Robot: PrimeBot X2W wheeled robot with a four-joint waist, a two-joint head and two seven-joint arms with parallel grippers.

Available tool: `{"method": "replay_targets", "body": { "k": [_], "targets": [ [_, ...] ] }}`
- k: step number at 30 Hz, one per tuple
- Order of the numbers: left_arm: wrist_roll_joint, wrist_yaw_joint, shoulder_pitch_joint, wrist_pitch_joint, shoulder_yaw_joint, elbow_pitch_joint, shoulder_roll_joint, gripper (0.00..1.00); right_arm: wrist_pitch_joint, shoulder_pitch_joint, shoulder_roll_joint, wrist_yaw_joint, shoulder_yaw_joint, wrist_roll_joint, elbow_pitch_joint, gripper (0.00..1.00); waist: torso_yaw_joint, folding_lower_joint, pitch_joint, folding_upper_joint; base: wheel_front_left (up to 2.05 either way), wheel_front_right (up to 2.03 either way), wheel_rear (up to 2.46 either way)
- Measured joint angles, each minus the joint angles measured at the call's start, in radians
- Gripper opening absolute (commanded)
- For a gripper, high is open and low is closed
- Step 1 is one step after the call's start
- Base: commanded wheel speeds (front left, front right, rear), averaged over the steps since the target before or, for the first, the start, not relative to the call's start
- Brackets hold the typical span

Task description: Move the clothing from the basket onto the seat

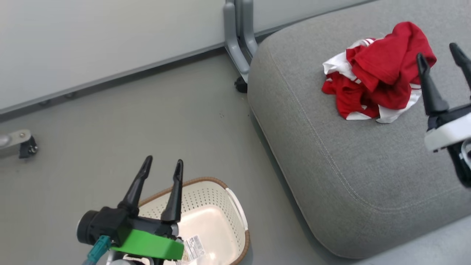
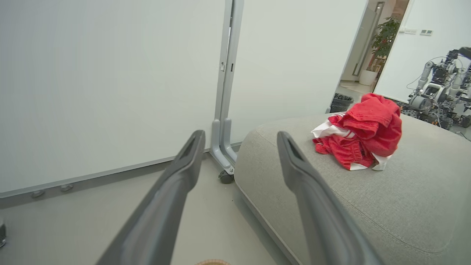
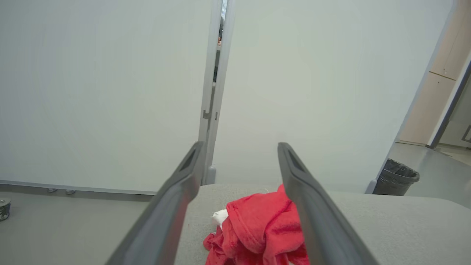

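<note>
The left gripper point(image 1: 163, 160) has its jaws spread wide, with nothing between the two dark fingers. In the head view it hangs over the near-left side of the basket point(image 1: 235, 206), its fingertips crossing the brown rim and pointing out over the grey floor point(image 1: 110, 121). In its wrist view a sliver of that rim shows at the bottom edge below the fingers.

The right gripper point(image 1: 437, 51) also has its jaws wide apart and grips nothing. It sits over the right part of the seat point(image 1: 331, 165), and in the head view its fingers point past the right edge of the clothing point(image 1: 382, 70). In the right wrist view the red pile lies low between and behind the two fingers. Whether the fingers brush the cloth cannot be told.

The basket stands on the floor, apart from the seat's near-left side. Its cream bottom shows, with a paper label point(image 1: 193, 248) lying inside.

The clothing lies crumpled in one heap, red with white trim, on the far part of the seat.

Past the seat's far-left corner stands a grey post point(image 1: 237, 44) on a black caster point(image 1: 241, 85), between pale wall panels point(image 1: 92, 36). A black bin point(image 3: 395, 176) stands beyond the seat to the right, and another robot point(image 2: 438, 92) shows in the far room.
</note>
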Motion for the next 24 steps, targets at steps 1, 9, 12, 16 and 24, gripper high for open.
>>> {"method": "replay_targets", "body": {
  "k": [1, 9, 12, 16, 24],
  "targets": [
    [0.001, 0.0, 0.004, 0.0, 0.015, -0.004, -0.003, 1.0, 0.0, 0.033, 0.018, 0.0, -0.018, -0.018, -0.041, 1.0, 0.006, 0.0, -0.011, 0.0, 0.0, 0.0, 0.0],
    [0.017, 0.0, 0.041, 0.0, 0.073, -0.003, -0.016, 1.0, 0.0, 0.234, 0.143, 0.0, -0.058, -0.049, -0.204, 1.0, 0.083, 0.0, -0.064, 0.0, 0.0, 0.0, 0.0],
    [0.034, 0.0, 0.059, 0.0, 0.112, 0.036, -0.018, 1.0, 0.0, 0.296, 0.212, 0.0, -0.076, -0.079, -0.232, 1.0, 0.119, 0.0, -0.08, 0.0, 0.0, 0.0, 0.0],
    [0.03, 0.0, 0.065, 0.0, 0.132, 0.058, -0.019, 1.0, 0.0, 0.374, 0.279, 0.0, -0.096, -0.11, -0.233, 1.0, 0.164, 0.0, -0.097, 0.0, 0.0, 0.0, 0.0],
    [0.018, 0.005, 0.094, 0.0, 0.171, 0.095, -0.018, 1.0, 0.0, 0.452, 0.39, 0.0, -0.129, -0.207, -0.218, 1.0, 0.259, 0.0, -0.128, 0.0, 0.0, 0.0, 0.0]
  ]
}}
